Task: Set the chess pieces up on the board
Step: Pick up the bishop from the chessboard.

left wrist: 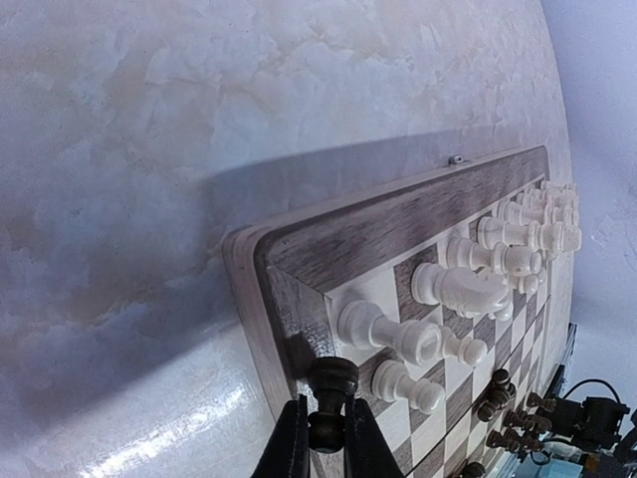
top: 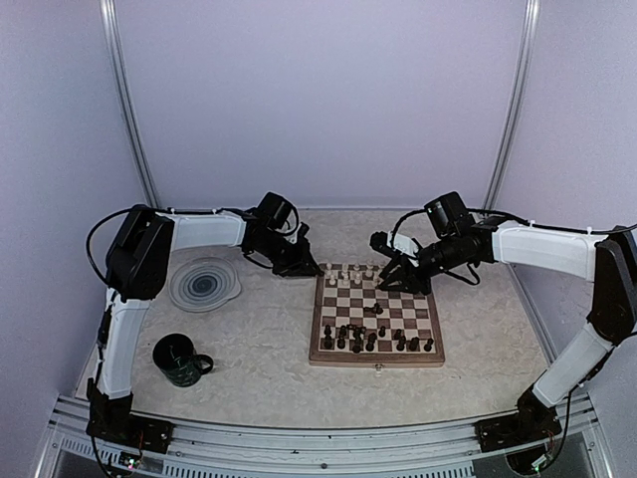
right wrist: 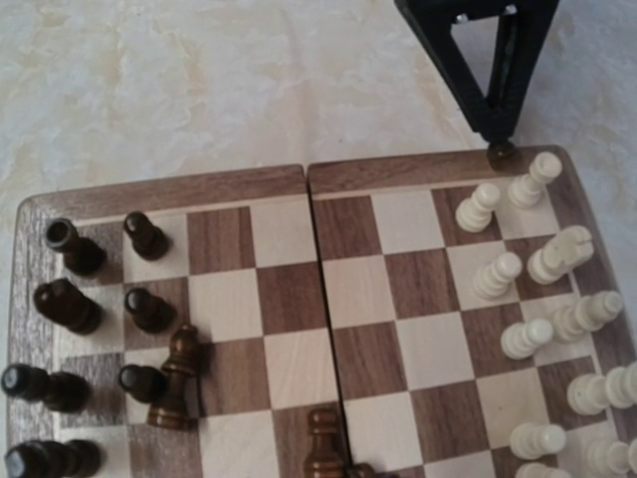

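The board [top: 376, 317] lies mid-table. Cream pieces [top: 353, 271] stand along its far rows, dark pieces [top: 373, 339] crowd its near rows. My left gripper [top: 317, 271] is at the board's far-left corner, shut on a dark pawn [left wrist: 333, 393] whose base is over the rim [left wrist: 299, 329]. The right wrist view shows this gripper [right wrist: 495, 129] and pawn [right wrist: 501, 153] too. My right gripper [top: 398, 282] hovers over the board's far-right part. Its fingers are out of its own view, where a dark pawn [right wrist: 323, 443] stands at the bottom edge.
A round grey swirl plate [top: 204, 284] lies left of the board. A dark green mug [top: 181, 360] stands near the front left. One dark piece [right wrist: 174, 378] leans among the dark ones. Cream pieces [left wrist: 478, 289] stand close beside the held pawn.
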### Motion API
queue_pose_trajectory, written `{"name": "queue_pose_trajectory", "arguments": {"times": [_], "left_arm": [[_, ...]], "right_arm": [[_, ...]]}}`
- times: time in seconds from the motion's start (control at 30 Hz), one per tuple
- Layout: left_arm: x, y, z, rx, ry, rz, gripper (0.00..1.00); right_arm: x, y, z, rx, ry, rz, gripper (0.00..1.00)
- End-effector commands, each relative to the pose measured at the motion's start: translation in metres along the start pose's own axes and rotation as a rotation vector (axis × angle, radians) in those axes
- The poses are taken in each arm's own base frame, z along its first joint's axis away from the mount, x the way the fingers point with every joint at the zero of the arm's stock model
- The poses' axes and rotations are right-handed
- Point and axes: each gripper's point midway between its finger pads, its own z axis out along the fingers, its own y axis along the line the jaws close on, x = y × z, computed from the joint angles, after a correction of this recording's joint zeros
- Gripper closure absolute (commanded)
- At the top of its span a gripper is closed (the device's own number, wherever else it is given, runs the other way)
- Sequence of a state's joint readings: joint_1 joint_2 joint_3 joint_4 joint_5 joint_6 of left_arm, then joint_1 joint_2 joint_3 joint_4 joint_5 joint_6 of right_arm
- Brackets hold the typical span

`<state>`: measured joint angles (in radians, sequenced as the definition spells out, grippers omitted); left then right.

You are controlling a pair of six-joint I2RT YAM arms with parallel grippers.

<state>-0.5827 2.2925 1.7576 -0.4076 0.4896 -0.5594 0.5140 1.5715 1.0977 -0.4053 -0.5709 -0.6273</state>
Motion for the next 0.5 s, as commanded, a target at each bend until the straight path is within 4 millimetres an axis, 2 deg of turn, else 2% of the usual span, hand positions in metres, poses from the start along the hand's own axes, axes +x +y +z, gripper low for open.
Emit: {"name": "queue_pose_trajectory", "arguments": {"times": [0.0,0.17,0.23,0.3,0.47], "left_arm": [[0.009,0.016,-0.003,-0.065,0.05,-0.002,1.0],[0.009,0.029,-0.015,-0.169,0.057,0.043,1.0],[0.01,0.025,-0.024,-0.186,0.057,0.078,1.0],[0.01,0.011,-0.04,-0.202,0.042,0.135,1.0],[0.026,-0.029,-0.066,-0.257,0.068,0.297,1.0]], "right_arm": [[0.006,-0.002,0.0,0.002,0.01,0.009,0.71],[0.005,-0.002,-0.001,0.007,0.007,0.007,0.71],[0.004,-0.002,-0.002,0.008,0.006,0.007,0.71],[0.004,-0.002,-0.002,0.008,0.006,0.008,0.71],[0.003,-0.005,-0.004,0.027,0.012,0.003,0.71]]}}
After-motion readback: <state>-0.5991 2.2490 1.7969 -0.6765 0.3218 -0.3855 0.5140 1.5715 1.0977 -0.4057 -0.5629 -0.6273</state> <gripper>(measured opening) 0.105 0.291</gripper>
